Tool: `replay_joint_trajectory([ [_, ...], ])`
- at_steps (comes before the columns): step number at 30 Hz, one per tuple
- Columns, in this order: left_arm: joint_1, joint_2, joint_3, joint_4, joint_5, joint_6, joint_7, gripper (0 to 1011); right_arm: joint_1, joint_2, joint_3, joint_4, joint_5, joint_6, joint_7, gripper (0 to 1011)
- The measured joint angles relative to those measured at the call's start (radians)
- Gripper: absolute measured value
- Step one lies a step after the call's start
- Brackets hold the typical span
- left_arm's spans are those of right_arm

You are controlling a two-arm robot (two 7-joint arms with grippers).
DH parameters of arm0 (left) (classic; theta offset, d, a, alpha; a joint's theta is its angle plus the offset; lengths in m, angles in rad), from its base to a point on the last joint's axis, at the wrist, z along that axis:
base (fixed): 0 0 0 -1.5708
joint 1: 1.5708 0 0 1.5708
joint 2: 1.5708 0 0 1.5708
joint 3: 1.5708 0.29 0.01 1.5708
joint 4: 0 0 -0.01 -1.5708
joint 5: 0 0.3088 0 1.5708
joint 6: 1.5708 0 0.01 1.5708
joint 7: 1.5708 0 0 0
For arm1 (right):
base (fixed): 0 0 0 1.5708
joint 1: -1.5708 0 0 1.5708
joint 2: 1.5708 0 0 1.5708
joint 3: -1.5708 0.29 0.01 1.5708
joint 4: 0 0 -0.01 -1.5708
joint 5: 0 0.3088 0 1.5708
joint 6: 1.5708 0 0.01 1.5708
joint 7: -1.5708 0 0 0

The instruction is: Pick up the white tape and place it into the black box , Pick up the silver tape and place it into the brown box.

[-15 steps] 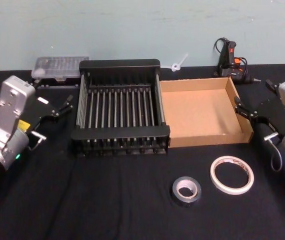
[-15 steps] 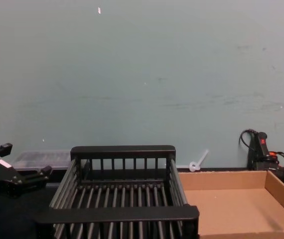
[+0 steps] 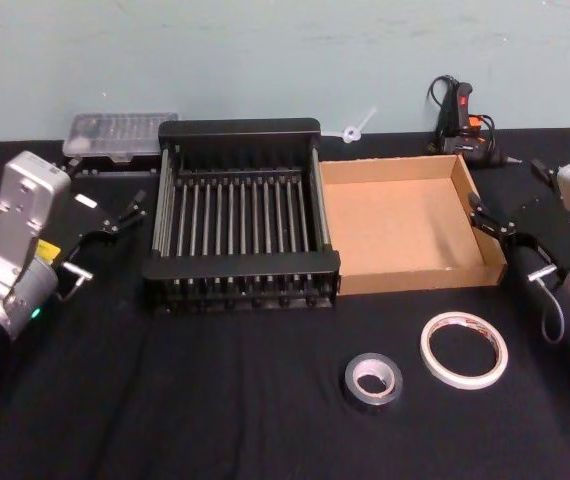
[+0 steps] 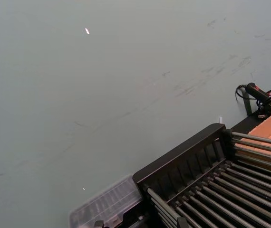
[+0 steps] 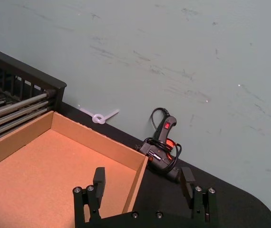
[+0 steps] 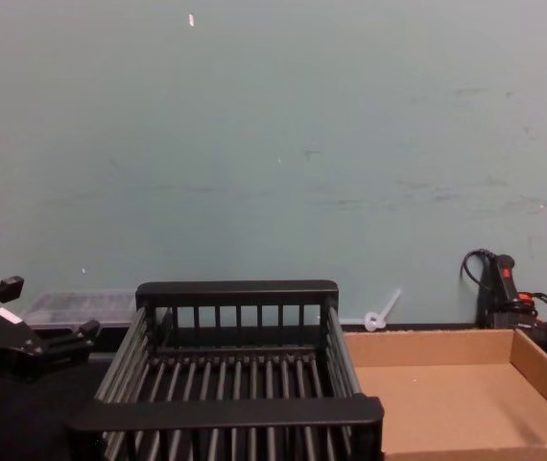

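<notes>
Chest view cuts off the near table, so neither roll shows there, and the brown box (image 6: 465, 399) runs off the lower right edge. From the head camera, the left arm's lower half leaves the picture, and the fine print on the white roll's face is too small to read.

The white tape (image 3: 464, 348) is a flat ring with red and dark marks and a wide hole; it lies on the black cloth at 5 o'clock from the brown box (image 3: 405, 225). The silver tape (image 3: 373, 381), thicker-walled and dark grey, lies just beside it at its 8 o'clock, apart from it.

The black box (image 3: 240, 215), slatted and empty, touches the empty brown box at its 3 o'clock side.

The left gripper (image 3: 115, 218) waits at 9 o'clock of the crate, spread and empty. The right gripper (image 3: 493, 222) sits at the cardboard's 3 o'clock wall, fingers (image 5: 99, 179) parted, gripping nothing.
</notes>
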Motion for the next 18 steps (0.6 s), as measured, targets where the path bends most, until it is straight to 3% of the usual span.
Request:
replay_joint_trajectory([
  [18,0.000,0.000,0.000,0.000,0.000,0.000,0.000,1001,0.000,0.000,0.000,0.000,0.000,0.000,0.000,1000],
])
